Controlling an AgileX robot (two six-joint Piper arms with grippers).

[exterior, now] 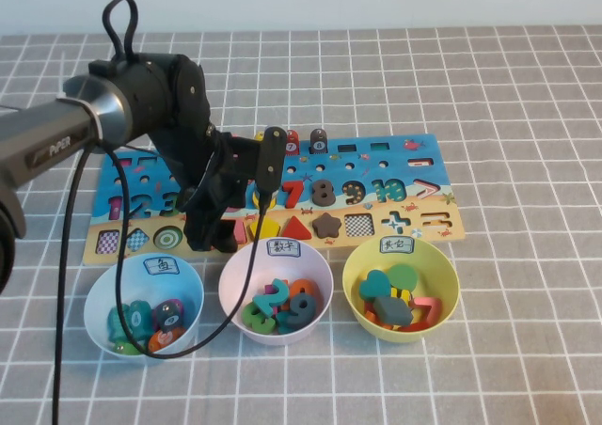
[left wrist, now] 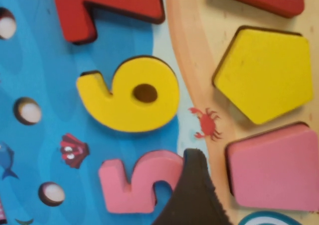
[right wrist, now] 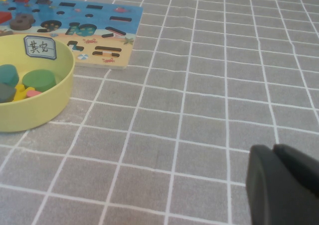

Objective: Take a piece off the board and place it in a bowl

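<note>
Hovering low over the board's (exterior: 414, 176) front strip, the left gripper (exterior: 209, 228) sits near the left end of the shape row; its fingers stand wide open, and nothing shows in its hold. One dark fingertip (left wrist: 192, 195) lies just beside the pink square piece (left wrist: 274, 168), seated in its slot next to the yellow pentagon (left wrist: 264, 73). Near the table's front edge the yellow-green bowl (exterior: 450, 279) holds several pieces. Over bare table to that bowl's right, the right gripper (right wrist: 284, 185) has its fingers closed and empty.
</note>
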